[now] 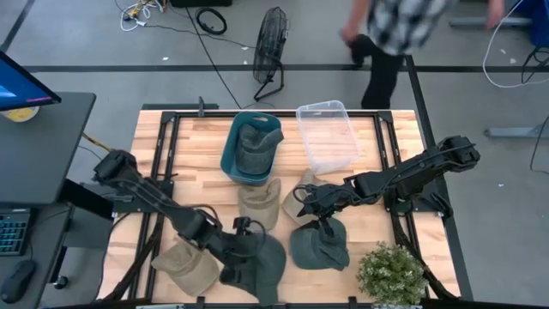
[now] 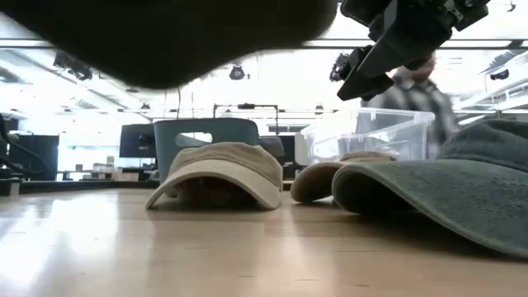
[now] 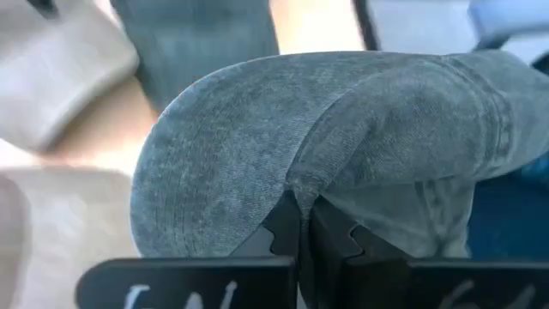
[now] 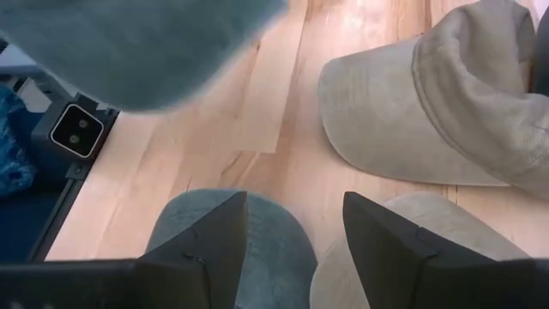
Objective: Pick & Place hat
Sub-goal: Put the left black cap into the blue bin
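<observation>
A: What do the arms look like from above?

B: Both are dark, nearly black, built of jointed segments. The left hand (image 1: 233, 257) ends a slim arm whose links thicken at each joint; the right hand (image 1: 319, 206) has loose black cables looping just behind it.

A: And the fingers up close?

B: The right hand's fingers (image 4: 210, 236) are flat, matte-black wedges with angled edges. The left hand's fingers (image 3: 279, 232) are black too, with stepped, notched inner edges, and a black bar behind them carries pale lettering, too blurred to read.
</observation>
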Controlling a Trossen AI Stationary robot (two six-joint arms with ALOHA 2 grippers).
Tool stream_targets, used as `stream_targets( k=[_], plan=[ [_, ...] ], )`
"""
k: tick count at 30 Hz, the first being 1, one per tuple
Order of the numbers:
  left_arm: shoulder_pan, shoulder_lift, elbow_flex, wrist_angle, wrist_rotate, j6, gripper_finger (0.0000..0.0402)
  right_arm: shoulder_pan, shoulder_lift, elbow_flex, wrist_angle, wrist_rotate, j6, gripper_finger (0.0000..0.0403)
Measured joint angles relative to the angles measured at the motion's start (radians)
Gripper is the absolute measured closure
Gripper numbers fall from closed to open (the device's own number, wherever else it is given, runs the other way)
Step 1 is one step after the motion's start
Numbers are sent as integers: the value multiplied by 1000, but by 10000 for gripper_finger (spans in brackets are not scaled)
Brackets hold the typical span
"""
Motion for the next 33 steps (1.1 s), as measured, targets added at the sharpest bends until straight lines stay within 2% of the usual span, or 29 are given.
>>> stream_targets(
  k=[3,9,12,16,19,26,30,33],
  plan=[
    [12,-33,61,-76,-76,53,385,0,0,0,6,0,-1,207],
    [91,-79,174,-324,-499,179,395,0,0,0,10,0,-1,207],
    [190,-91,198,-364,-586,232,393,0,0,0,19,0,-7,207],
    [360,-91,189,-364,-578,350,394,0,0,0,31,0,-46,207],
    [484,-83,165,-357,-533,440,396,0,0,0,32,0,-48,207],
    [702,-80,85,-246,-521,635,397,-1,0,0,33,0,-58,207],
    [770,-70,27,-243,-360,785,394,-1,0,0,34,0,-75,207],
    [786,-70,-30,-194,-240,792,396,-1,0,0,33,0,-80,207]
  ],
)
